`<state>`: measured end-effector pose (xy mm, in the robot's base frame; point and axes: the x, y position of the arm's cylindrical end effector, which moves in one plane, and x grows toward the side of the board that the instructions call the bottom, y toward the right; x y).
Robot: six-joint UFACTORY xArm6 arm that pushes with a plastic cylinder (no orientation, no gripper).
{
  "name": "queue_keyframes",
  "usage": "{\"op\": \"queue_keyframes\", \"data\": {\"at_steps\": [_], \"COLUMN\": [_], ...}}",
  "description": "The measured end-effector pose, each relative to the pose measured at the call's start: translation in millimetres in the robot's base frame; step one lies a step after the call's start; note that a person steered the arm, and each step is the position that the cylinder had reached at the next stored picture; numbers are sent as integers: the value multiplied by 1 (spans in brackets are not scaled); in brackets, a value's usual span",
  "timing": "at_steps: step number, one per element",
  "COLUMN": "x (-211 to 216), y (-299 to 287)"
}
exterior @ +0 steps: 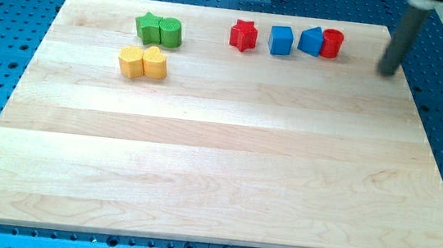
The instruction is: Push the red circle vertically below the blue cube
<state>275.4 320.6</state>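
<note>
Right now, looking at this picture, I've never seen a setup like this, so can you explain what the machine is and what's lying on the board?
I am a robot arm ending in a plain dark rod, with no hand. My tip only slides and pushes; it holds nothing. One camera looks down on a wooden board. Along the view's top lie a green star touching another green block, two yellow blocks, a red star, a blue cube, and a second blue block touching the red circle. My tip stands right of the red circle, apart.
</note>
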Motion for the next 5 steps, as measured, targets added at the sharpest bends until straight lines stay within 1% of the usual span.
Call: {"op": "queue_keyframes", "data": {"at_steps": [1, 2, 3, 4, 5], "x": [-69, -61, -30, -6, -2], "y": [18, -36, -93, -108, -69]}}
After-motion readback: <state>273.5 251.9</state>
